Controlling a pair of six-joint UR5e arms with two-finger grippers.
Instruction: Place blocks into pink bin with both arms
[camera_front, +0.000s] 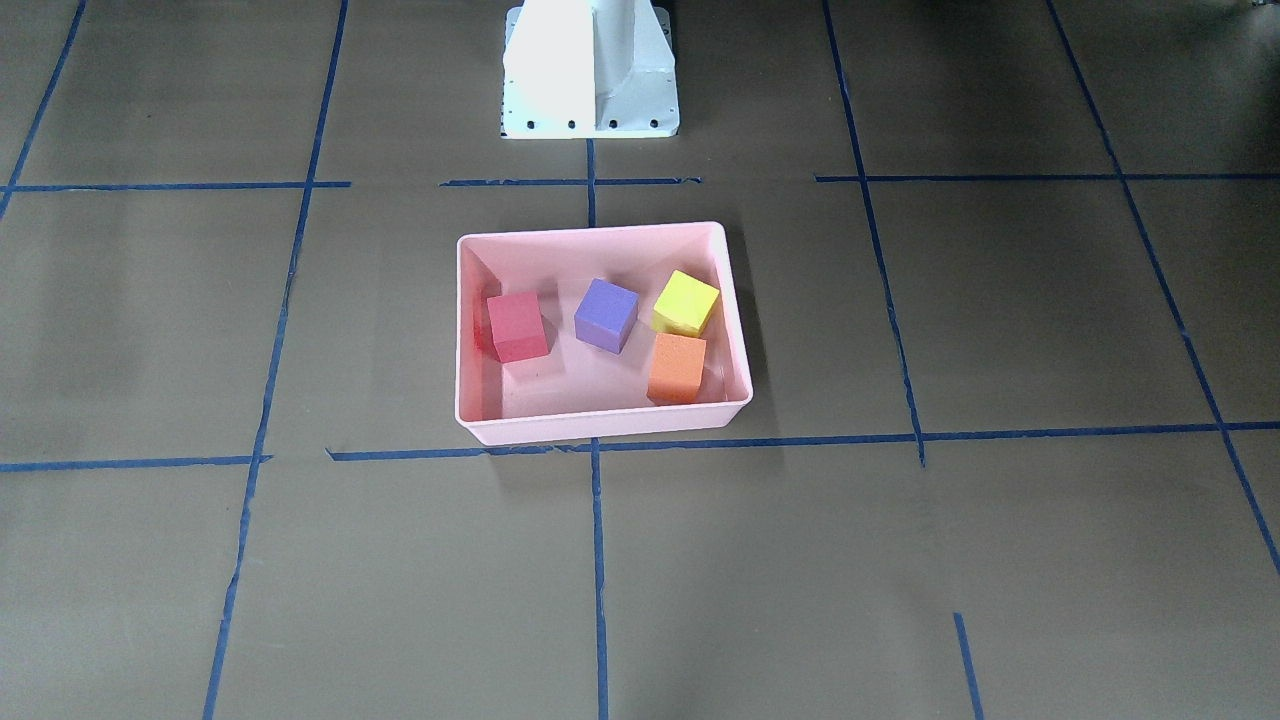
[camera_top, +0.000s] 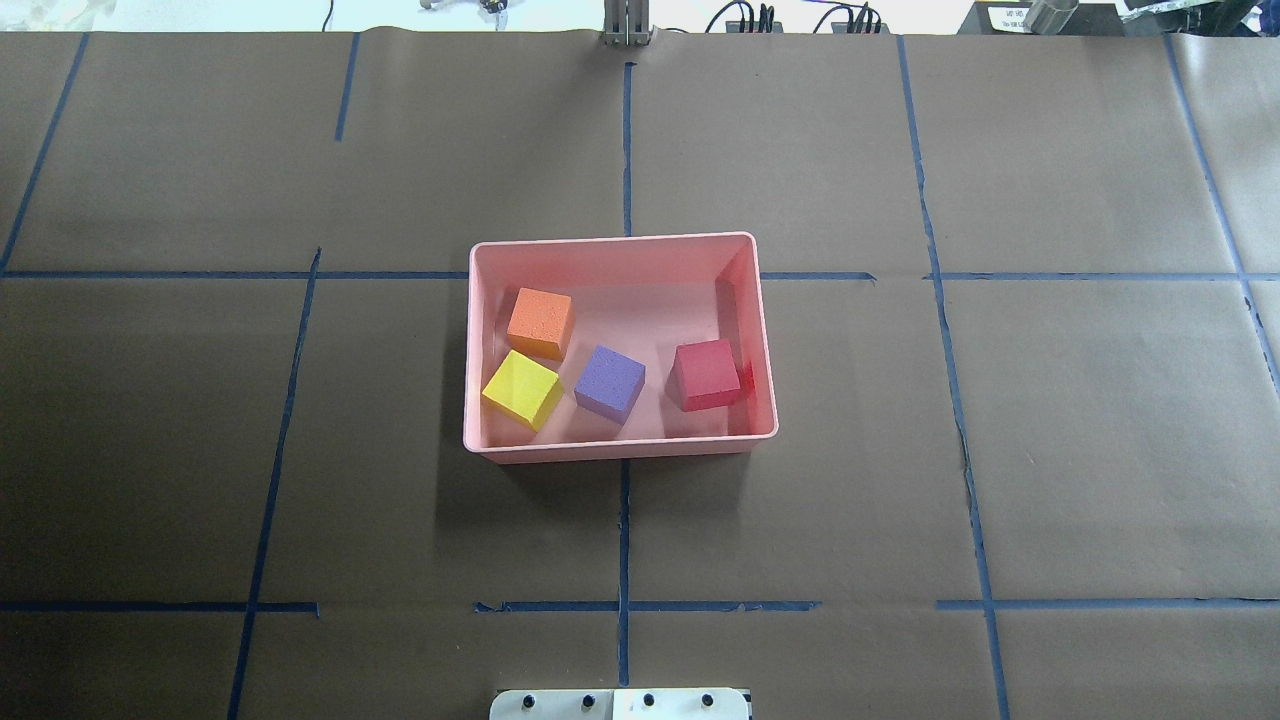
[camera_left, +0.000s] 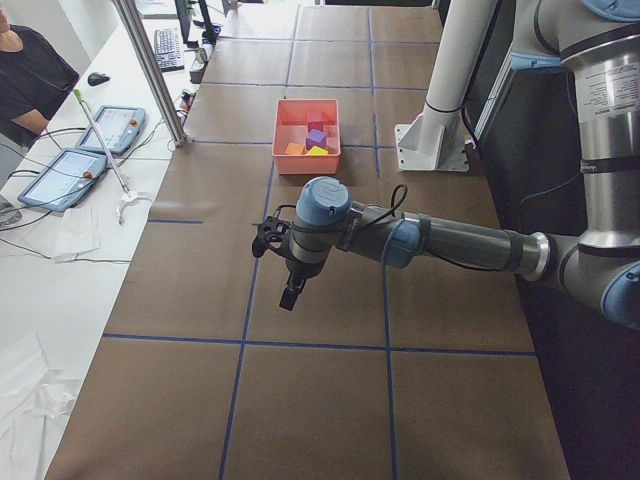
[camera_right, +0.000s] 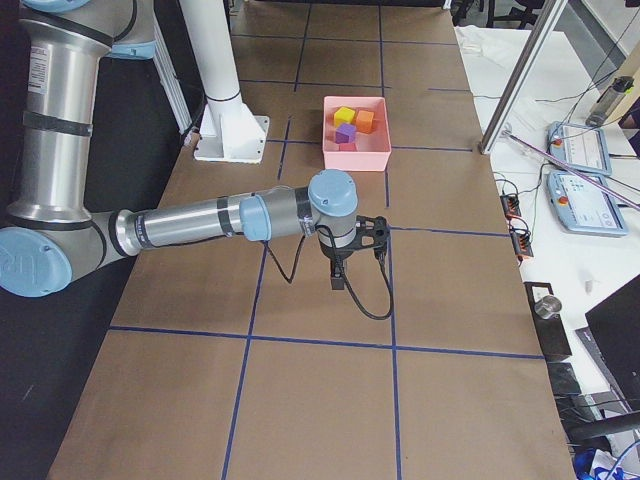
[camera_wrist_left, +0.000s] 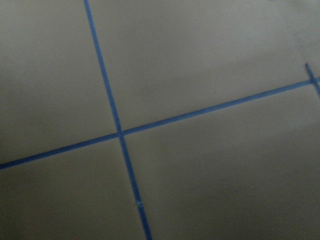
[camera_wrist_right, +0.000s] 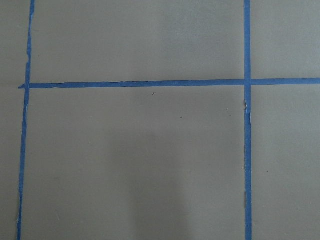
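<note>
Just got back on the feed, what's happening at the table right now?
All four blocks sit inside the pink bin: the red block, purple block, yellow block and orange block. Neither arm is touching them. The left gripper and right gripper hang over the table, away from the bin on opposite sides. Both are open.

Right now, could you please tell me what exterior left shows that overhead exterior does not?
Only exterior left shows the left arm stretched out, and an operator. Only the overhead shows the layout plainly: orange block and yellow-green block at the robot's left end, purple block midway, red block right. Both show the pink bin holding all four.
</note>
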